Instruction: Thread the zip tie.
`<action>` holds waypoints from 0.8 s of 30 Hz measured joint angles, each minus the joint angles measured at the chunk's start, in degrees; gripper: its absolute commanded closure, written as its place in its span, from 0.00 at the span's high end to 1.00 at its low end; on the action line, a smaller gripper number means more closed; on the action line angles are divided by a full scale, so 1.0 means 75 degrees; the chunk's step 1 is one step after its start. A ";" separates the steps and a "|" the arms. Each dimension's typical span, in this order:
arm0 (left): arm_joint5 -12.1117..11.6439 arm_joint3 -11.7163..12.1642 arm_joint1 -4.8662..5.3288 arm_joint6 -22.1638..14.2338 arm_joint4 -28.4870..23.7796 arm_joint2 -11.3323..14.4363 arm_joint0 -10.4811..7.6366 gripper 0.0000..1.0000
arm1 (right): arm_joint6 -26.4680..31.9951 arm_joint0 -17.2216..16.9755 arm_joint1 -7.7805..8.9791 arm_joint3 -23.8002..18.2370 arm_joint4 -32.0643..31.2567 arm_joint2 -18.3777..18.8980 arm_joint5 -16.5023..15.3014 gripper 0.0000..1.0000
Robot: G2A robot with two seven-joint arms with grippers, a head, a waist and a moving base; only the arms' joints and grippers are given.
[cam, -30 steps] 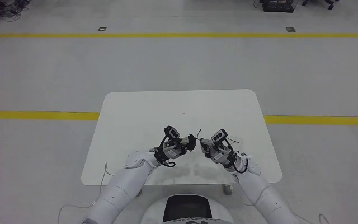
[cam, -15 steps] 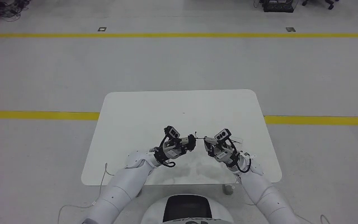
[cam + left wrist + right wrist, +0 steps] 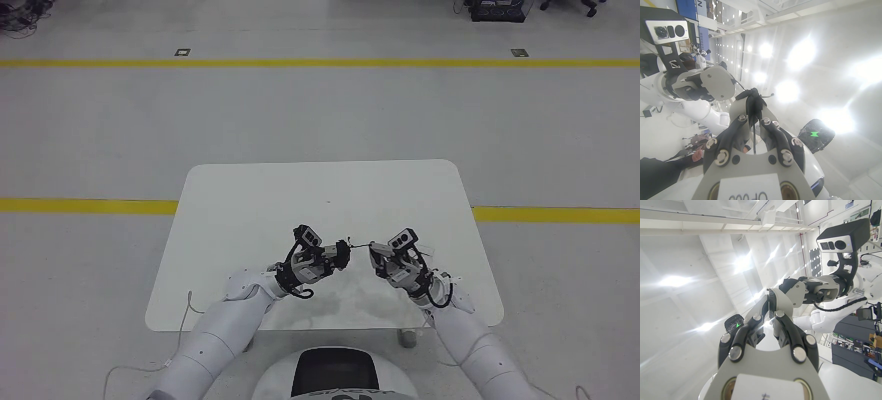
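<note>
Farther toward its own side than a second ago, the right arm's jaws now stand clearly apart from the left jaws, which have kept their place. A small upright stub of strap still shows at the left jaws' tips, and the zip tie (image 3: 357, 244) shows as one thin dark line spanning the gap. It hangs in the air above the near half of the worktop (image 3: 300, 190), touching nothing but the two sets of jaws. The left jaws are clamped on the zip tie (image 3: 753, 106) with their black-wrapped tips. A length of strap runs back between the fingers toward the wrist, and a short stub pokes out past the tips. The right jaws are pressed together. In the right wrist view the strand between their ribbed pads is too thin to make out, but from above the line ends right at their tips, so they appear to grip its far end. The coming move turns on the strap's long axis, which runs side to side, straight from one set of jaws to the other, and the right jaws hold the free end. If the tail is already through the head, which cannot be told from here, the pull should go along that line and away from the left jaws. Any pull off that axis could twist or jam the strap at the left grip.
</note>
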 measured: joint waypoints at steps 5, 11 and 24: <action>0.0000 0.0000 0.0000 0.0000 0.0000 0.0000 0.0000 0.00 | 0.0000 -0.0020 0.0005 -0.0026 -0.0006 0.0040 0.0004 0.00; 0.0000 0.0000 0.0000 0.0000 0.0000 0.0000 0.0000 0.00 | 0.0000 -0.0030 0.0003 -0.0046 -0.0005 0.0074 0.0005 0.00; 0.0000 0.0000 0.0000 0.0000 0.0000 0.0000 0.0000 0.00 | -0.0001 -0.0039 -0.0005 -0.0029 -0.0046 0.0130 0.0006 0.00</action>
